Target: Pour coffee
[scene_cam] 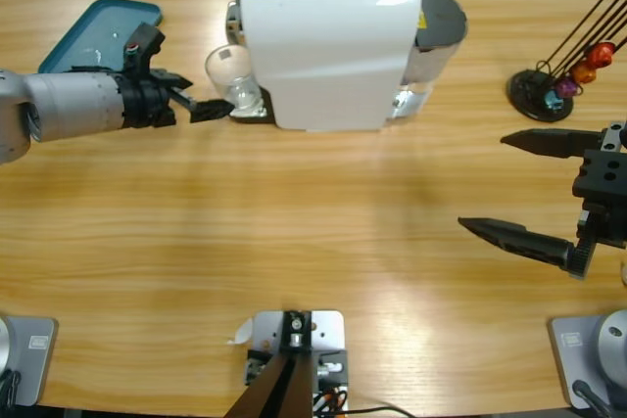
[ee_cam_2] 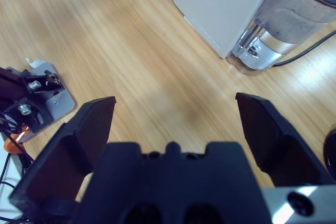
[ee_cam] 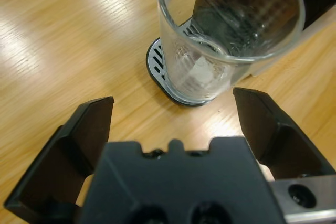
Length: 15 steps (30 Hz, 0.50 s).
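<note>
The glass stands empty on the drip tray at the front of the white coffee machine, near the far edge of the surface, left of its middle. In the left wrist view it sits just ahead of the left pincer, whose jaws are spread wide, one to each side of the glass's line and neither touching it.

From here the likely trouble is the glass itself. It is thin and smooth, it overhangs the tray's front lip somewhat, and if one jaw meets it before the other it would probably be pushed sideways or tipped against the machine. A close that lands too low could catch the tray's rim instead; I cannot tell how firmly the tray is seated.

The right pincer hangs over the right end of the surface, jaws also wide and holding nothing, well apart from the glass. Beyond it, near the far right corner, a black stand of wires carries coloured capsules. A teal tray lies at the far left corner, behind the left arm. The machine's water tank sits at its right end with a cable trailing off. Nothing lies between the left pincer and the glass.
</note>
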Motion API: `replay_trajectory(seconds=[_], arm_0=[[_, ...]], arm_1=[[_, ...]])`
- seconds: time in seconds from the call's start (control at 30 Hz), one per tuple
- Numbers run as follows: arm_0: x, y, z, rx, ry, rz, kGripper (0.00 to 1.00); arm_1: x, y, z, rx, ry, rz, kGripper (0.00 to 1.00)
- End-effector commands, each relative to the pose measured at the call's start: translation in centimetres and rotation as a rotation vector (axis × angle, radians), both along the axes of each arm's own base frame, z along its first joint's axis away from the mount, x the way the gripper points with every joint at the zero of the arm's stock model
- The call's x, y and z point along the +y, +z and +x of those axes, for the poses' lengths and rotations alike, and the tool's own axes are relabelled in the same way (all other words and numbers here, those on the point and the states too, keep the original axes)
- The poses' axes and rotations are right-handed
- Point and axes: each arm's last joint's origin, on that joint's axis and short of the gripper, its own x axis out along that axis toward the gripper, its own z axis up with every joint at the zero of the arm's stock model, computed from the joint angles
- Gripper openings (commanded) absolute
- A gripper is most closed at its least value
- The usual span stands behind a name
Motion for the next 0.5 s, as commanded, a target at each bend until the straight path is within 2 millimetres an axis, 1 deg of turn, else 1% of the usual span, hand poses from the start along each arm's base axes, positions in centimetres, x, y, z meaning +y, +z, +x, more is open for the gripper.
replay_trajectory(seconds=[0.03, 0.07, 0.17, 0.2, 0.23, 0.27, 0.3, 0.37, 0.43, 0.5], arm_0=[[3.4, 6.9, -3.6, -0.054, 0.034, -0.007, 1.000], [3.9, 8.9, -4.3, -0.073, 0.028, -0.018, 1.000], [5.2, 13.5, -6.0, -0.138, 0.025, -0.076, 0.997], [5.3, 14.8, -6.6, -0.143, 0.009, -0.089, 1.000], [5.1, 15.8, -7.5, -0.142, -0.025, -0.094, 1.000], [5.1, 16.1, -8.2, -0.132, -0.052, -0.087, 1.000], [5.3, 16.0, -8.9, -0.120, -0.061, -0.078, 1.000], [6.4, 14.5, -10.2, -0.077, -0.040, -0.083, 1.000], [8.0, 12.5, -11.8, -0.058, -0.026, -0.059, 1.000], [8.6, 10.4, -12.4, -0.026, -0.019, -0.009, 1.000]], arm_1=[[-0.5, -0.9, -0.4, 0.011, -0.010, -0.001, 0.991], [-0.5, -0.9, -0.3, 0.012, -0.012, -0.004, 0.991], [-0.4, -1.1, -0.1, 0.012, -0.030, -0.025, 0.991], [-0.4, -1.1, 0.1, 0.016, -0.046, -0.033, 0.991], [-0.5, -1.0, 0.5, 0.020, -0.077, -0.035, 0.991], [-0.7, -0.9, 0.8, 0.025, -0.112, -0.032, 0.993], [-1.0, -0.7, 1.2, 0.040, -0.159, -0.021, 0.996], [-1.4, -0.3, 1.8, 0.065, -0.229, -0.005, 1.000], [-1.4, 0.3, 2.0, 0.075, -0.246, -0.039, 1.000], [-1.5, 0.6, 2.2, 0.077, -0.270, -0.082, 1.000]])
